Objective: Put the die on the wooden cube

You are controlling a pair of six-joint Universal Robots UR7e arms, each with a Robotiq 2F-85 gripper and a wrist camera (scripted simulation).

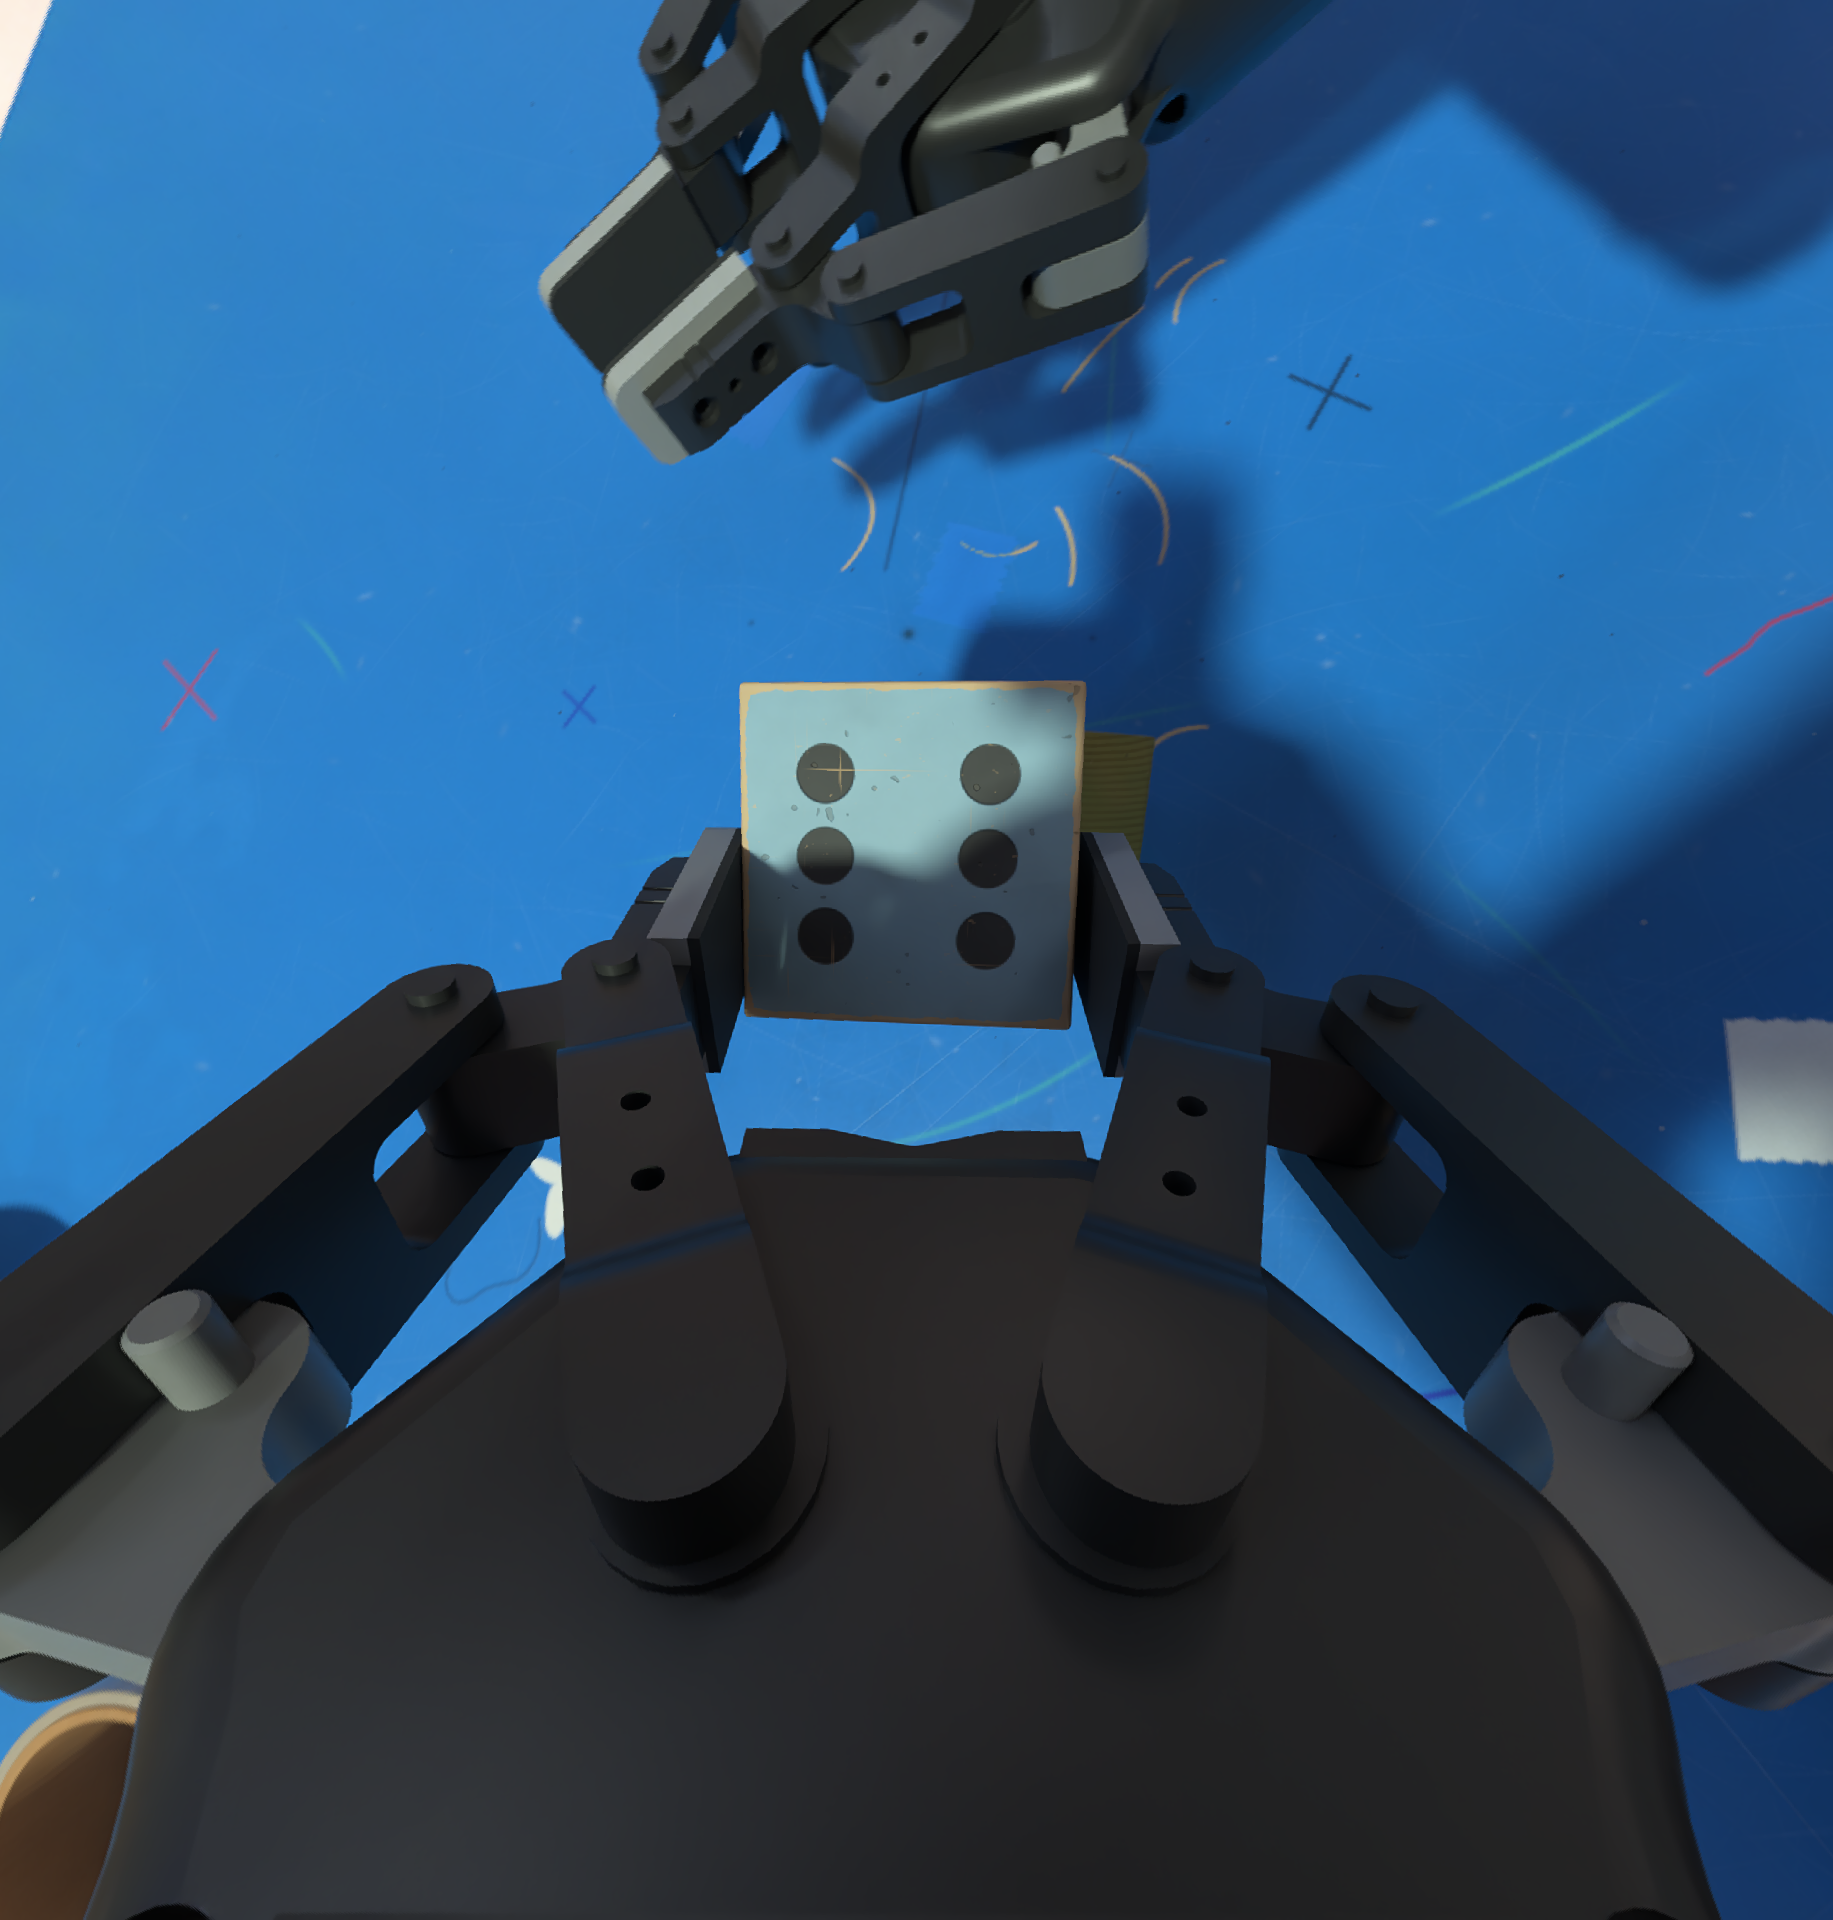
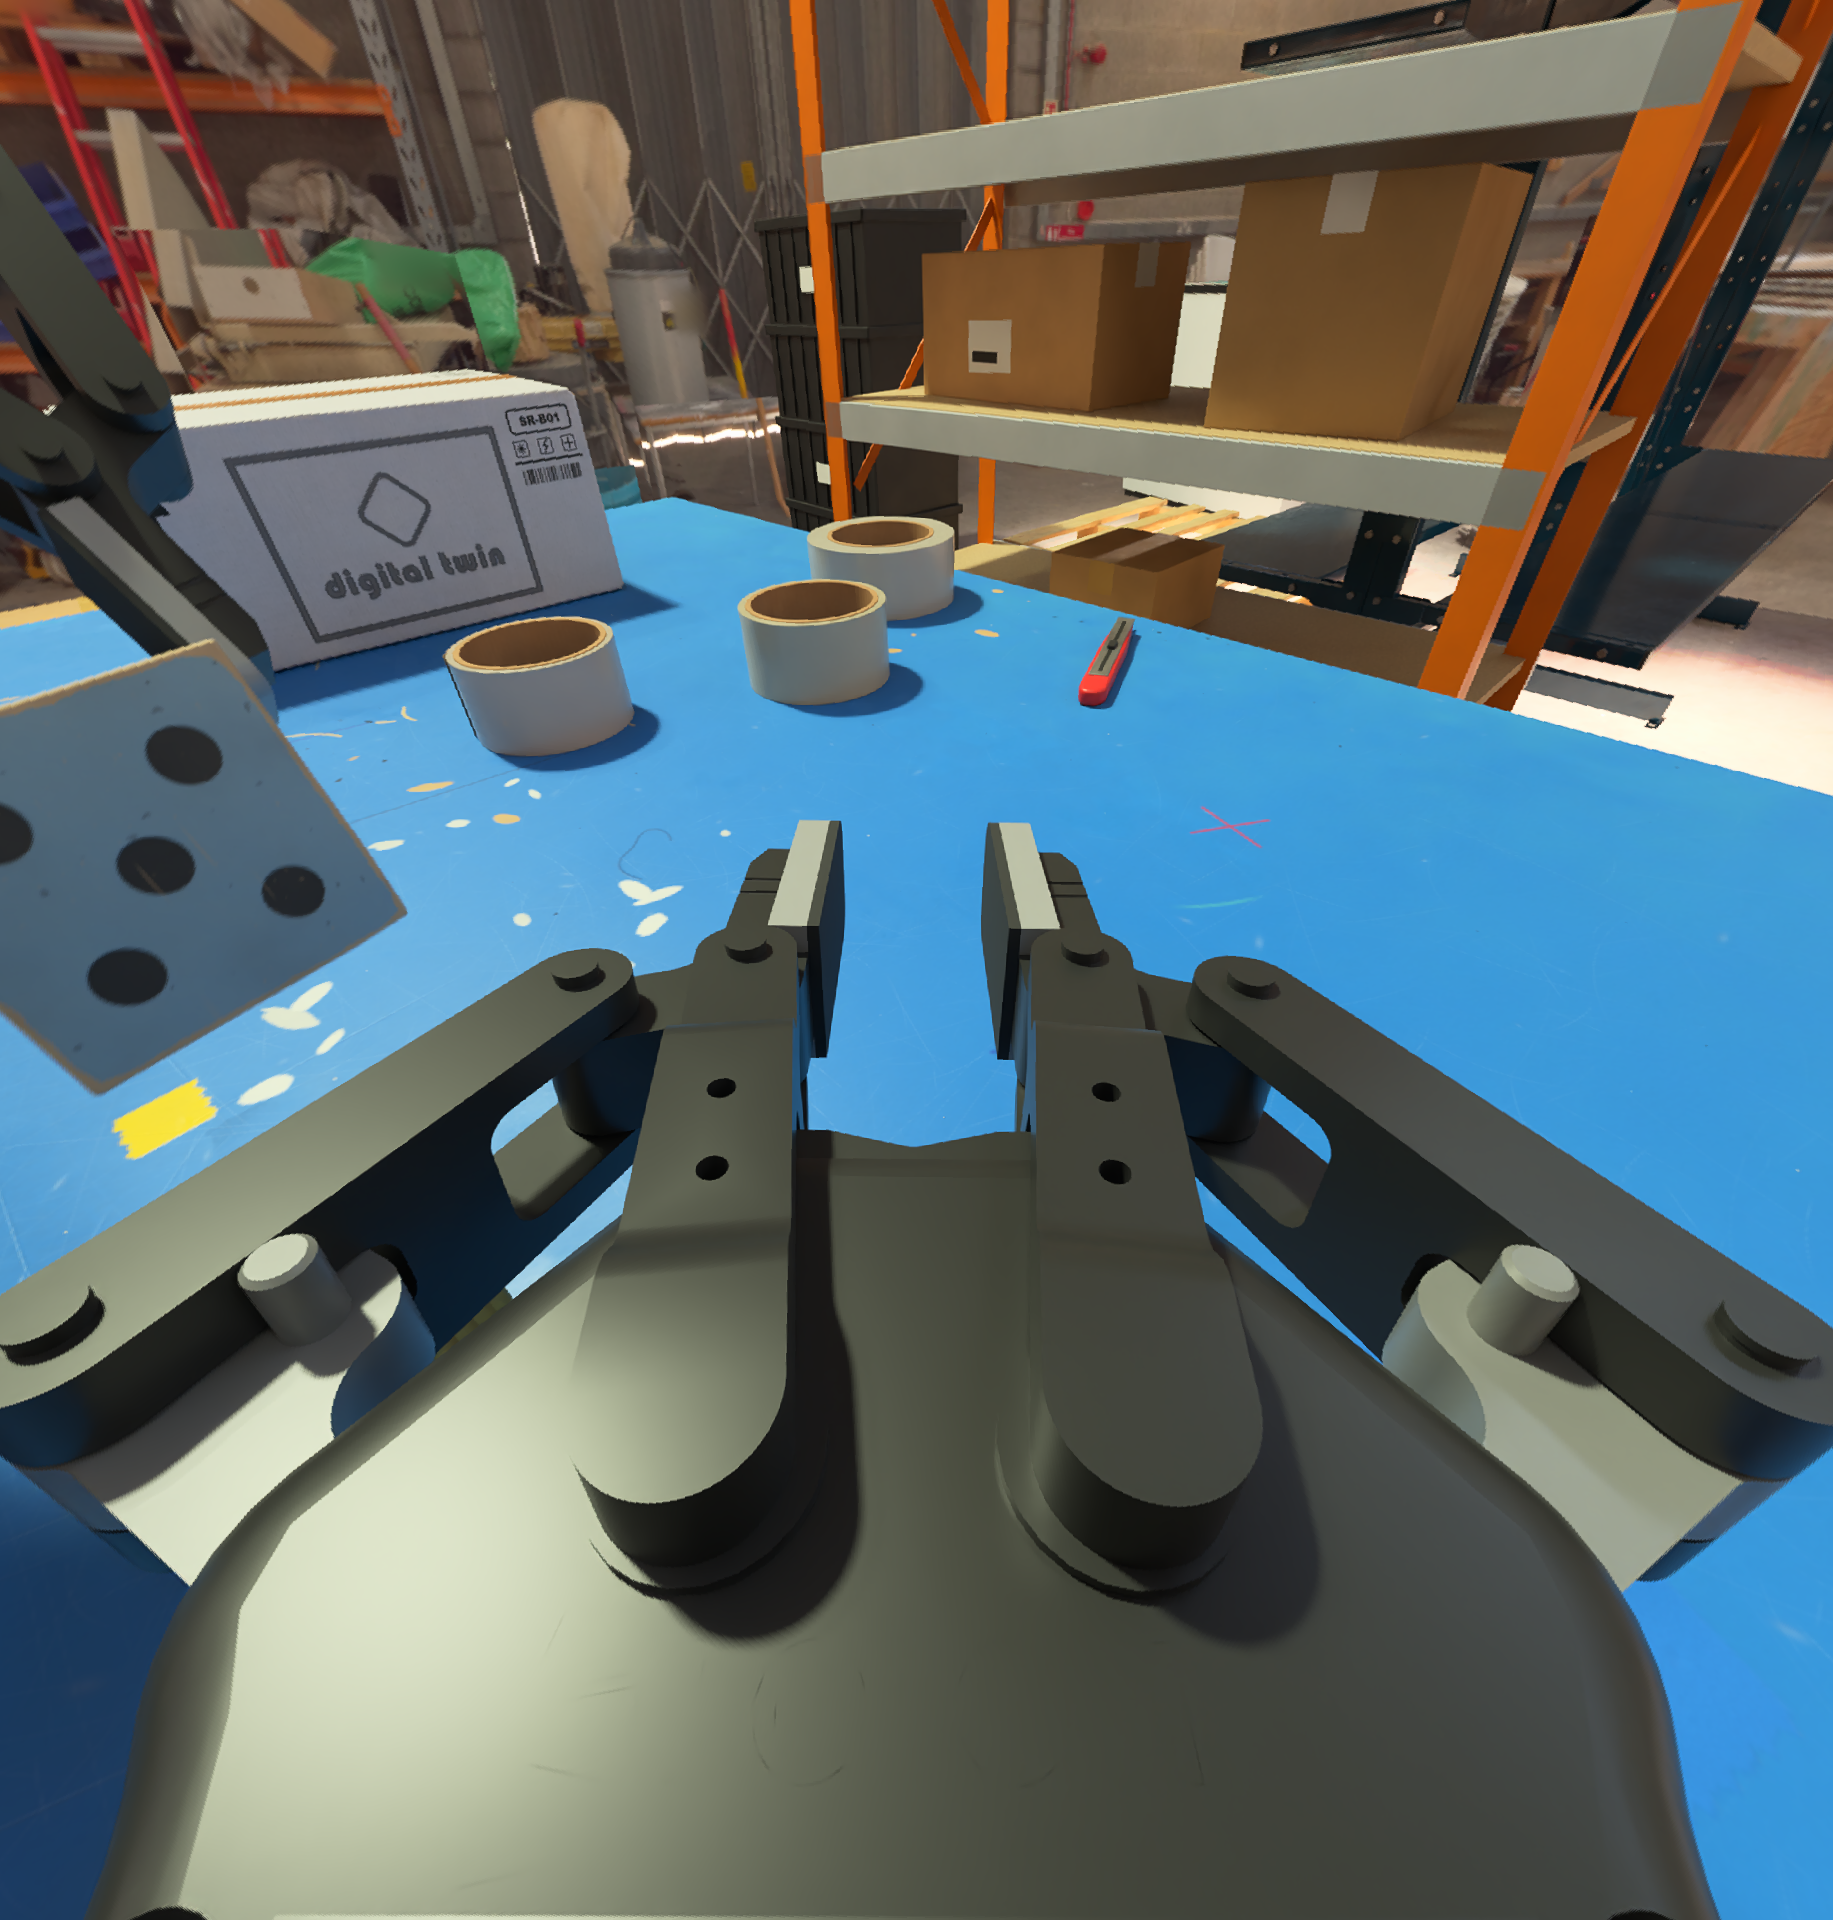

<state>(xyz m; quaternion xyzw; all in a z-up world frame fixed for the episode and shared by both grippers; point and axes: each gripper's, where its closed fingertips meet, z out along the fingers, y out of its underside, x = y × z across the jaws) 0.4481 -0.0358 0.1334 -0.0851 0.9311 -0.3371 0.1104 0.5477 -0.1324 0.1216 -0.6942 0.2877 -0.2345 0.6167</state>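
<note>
Between left fingers point(image 1: 720, 940): die point(image 1: 907, 852) | white box point(image 2: 392, 509): closed

Open blue bench point(image 2: 1411, 1039) lies ahead of the right tool point(image 2: 912, 935); three tape rolls point(image 2: 813, 639) and a white box point(image 2: 392, 509) crowd the far side.

The left wrist view looks almost straight down along its own fingers point(image 1: 720, 925) at the blue worktop point(image 1: 372, 520), close above it, with the worktop's pale edge cutting the top left corner and the die point(image 1: 907, 852) filling the centre. The right wrist view sits low and tilts forward, facing across the worktop point(image 2: 1411, 935) toward its far edge, the white box point(image 2: 392, 509) near the far left corner and the shelving point(image 2: 1203, 436) beyond. Both views share the die point(image 2: 153, 862), seen very near at the left of the right wrist view, and the worktop around it.
</note>
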